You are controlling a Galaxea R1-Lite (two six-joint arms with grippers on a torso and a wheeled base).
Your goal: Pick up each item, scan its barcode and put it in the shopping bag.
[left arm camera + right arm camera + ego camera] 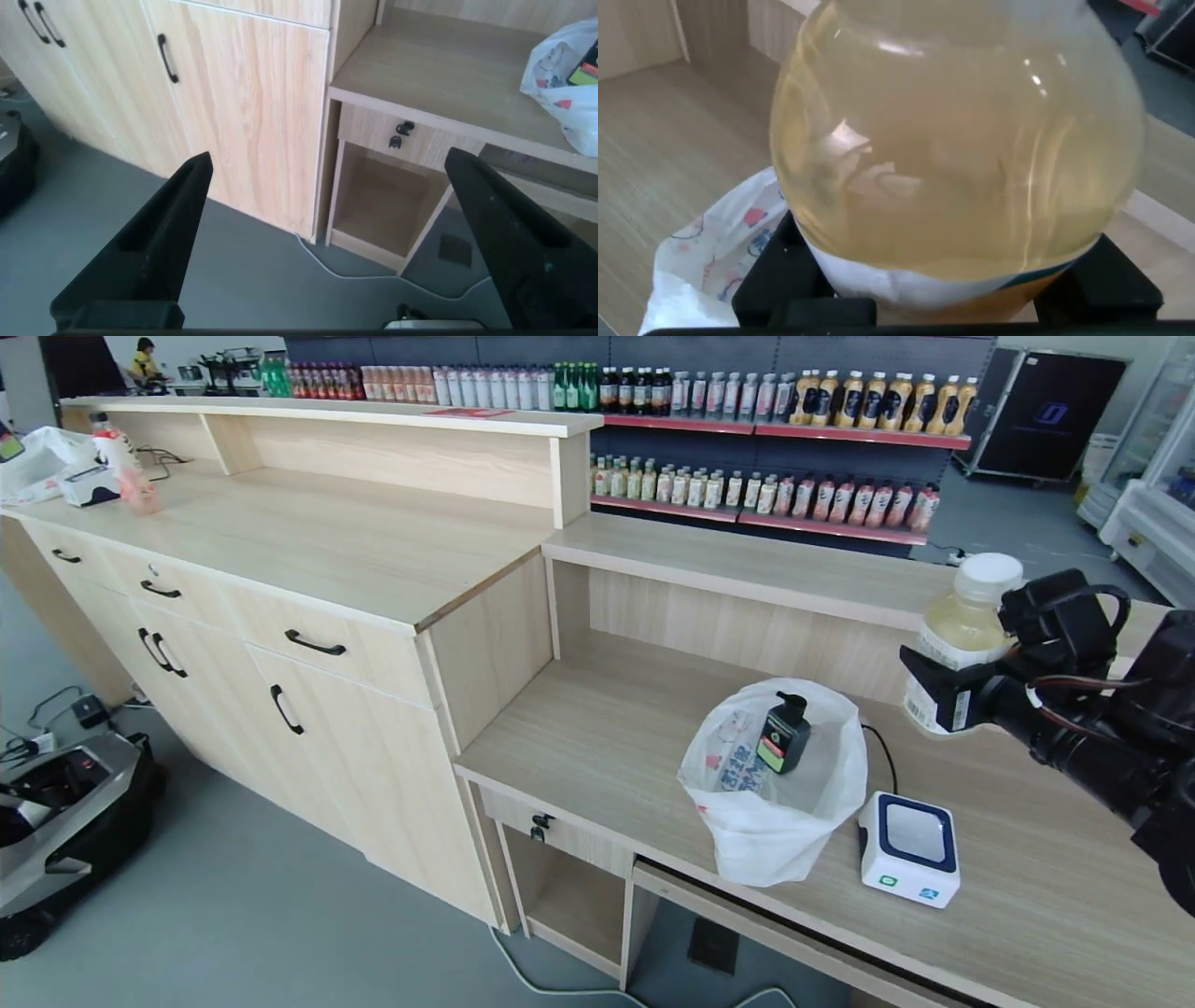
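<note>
1. Pale wood checkout counter point(597, 737) in a shop, with drink shelves point(766, 439) behind at 12 o'clock.
2. Left gripper point(329, 168): jaws spread wide, holding nothing, high over the floor before the cupboard doors point(243, 103). Well apart from everything on the counter.
3. Bag point(775, 803): standing open-mouthed on the lower counter, a pump bottle point(782, 735) already upright inside.
4. Scanner point(908, 847): just beside the bag at its 3 o'clock, window facing up.
5. Bottle point(962, 635): clamped around its lower half by the right gripper point(934, 693), seemingly clear of the counter. Sits at about 1 o'clock from the scanner and apart from it. Long axis upright, white cap at 12 o'clock.
6. Judgement: scan most likely done. Calls for carrying the bottle toward 8 o'clock and into the bag's mouth. Right arm nearer by far, and already loaded.
</note>
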